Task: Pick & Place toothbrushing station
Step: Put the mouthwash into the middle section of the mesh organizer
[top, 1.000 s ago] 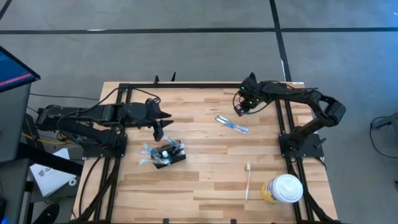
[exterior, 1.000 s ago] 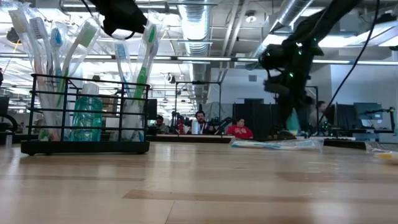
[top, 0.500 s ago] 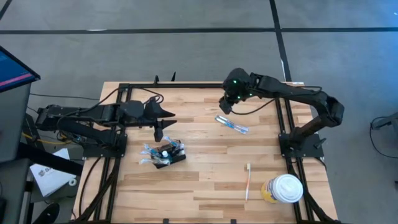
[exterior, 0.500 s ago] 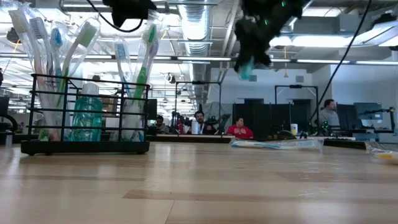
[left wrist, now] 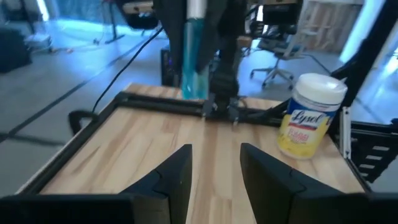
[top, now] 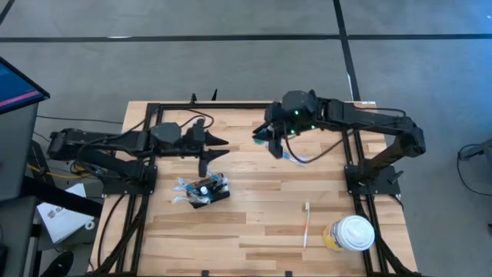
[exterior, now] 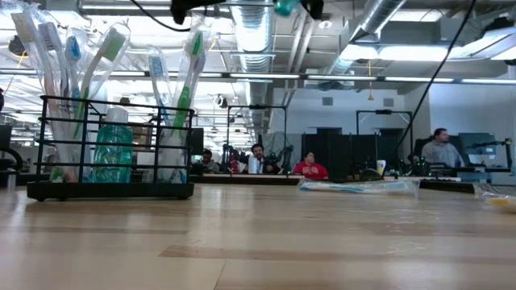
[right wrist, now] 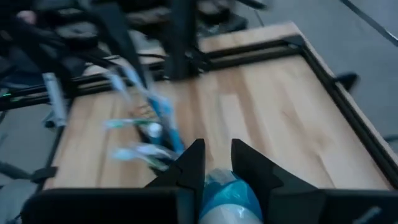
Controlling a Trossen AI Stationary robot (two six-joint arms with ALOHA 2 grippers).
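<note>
- The counter (top: 254,223) is a pale butcher-block slab of narrow wooden strips, edged by a black metal frame, and it stands on a grey concrete floor (top: 231,54) crossed by dark lines.
- The toothbrushing station (top: 206,190), a small black wire holder box, sits on the left-hand part of the counter, packed with wrapped toothbrushes and a teal tube; in the low view it stands upright at the left (exterior: 109,149).
- The left pincer (top: 206,160) hangs just beyond the holder, clear of it, its two dark fingers (left wrist: 177,177) parted with nothing between them.
- The right pincer (top: 270,142) is raised over the middle of the counter's far half, closed on a teal tube with a white cap (right wrist: 229,199); the same tube shows upright in the left wrist view (left wrist: 193,53).
- A wrapped toothbrush (top: 296,158) lies on the wood just beside the right pincer.
- A single toothbrush (top: 307,223) lies toward the near right, and beside it, at the near right corner, stands a yellow wipes canister with a white lid (top: 352,234).
- Beyond the counter the room is an open workshop: exposed silver ducts (exterior: 387,24) and strip lights overhead, desks with monitors, and several people seated in the distance (exterior: 310,167).
- A blue screen (top: 15,85) stands off the left edge.
</note>
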